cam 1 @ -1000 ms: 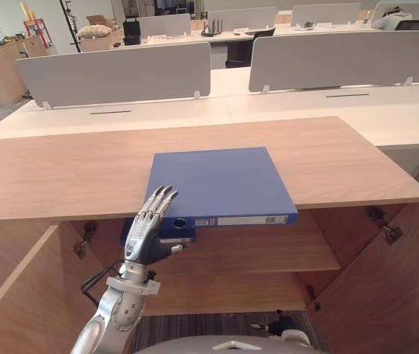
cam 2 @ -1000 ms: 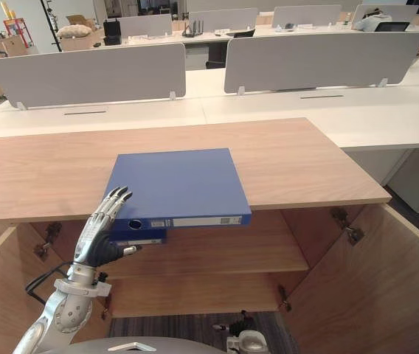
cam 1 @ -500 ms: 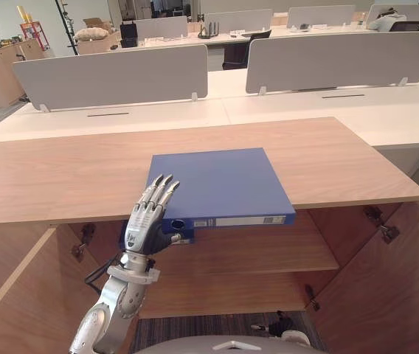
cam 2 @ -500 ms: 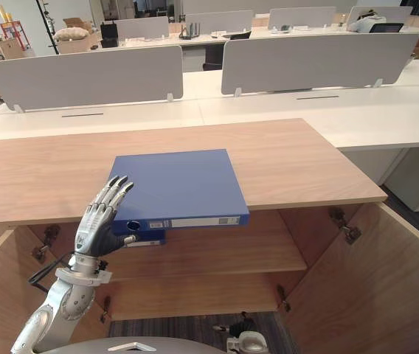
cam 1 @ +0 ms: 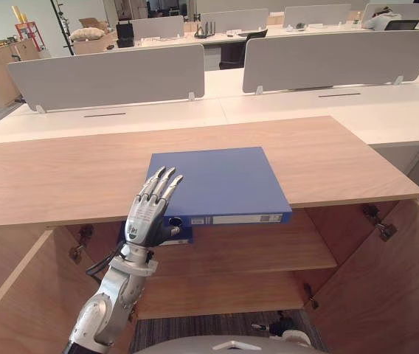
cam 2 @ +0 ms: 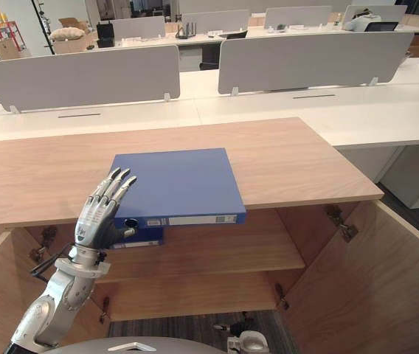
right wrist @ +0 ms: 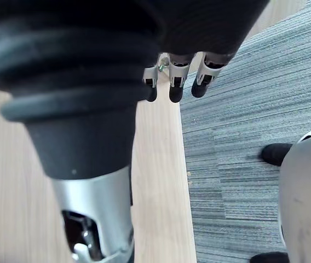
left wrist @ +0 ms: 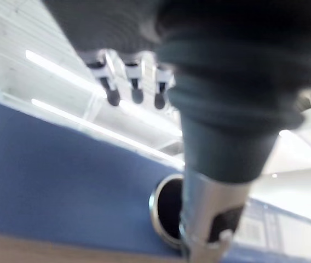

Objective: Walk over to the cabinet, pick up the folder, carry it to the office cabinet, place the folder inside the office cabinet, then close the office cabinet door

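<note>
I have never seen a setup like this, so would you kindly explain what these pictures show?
This is a humanoid robot with two metal hands. The two wide pictures come from cameras on its head, looking down; the two close-ups come from cameras on its wrists. A blue folder lies flat on a wooden cabinet, its spine overhanging the front edge, above open doors. The left hand, fingers straight, is raised at the folder's spine, holding nothing; whether it touches is unclear. The right hand hangs relaxed above the carpet.
</note>
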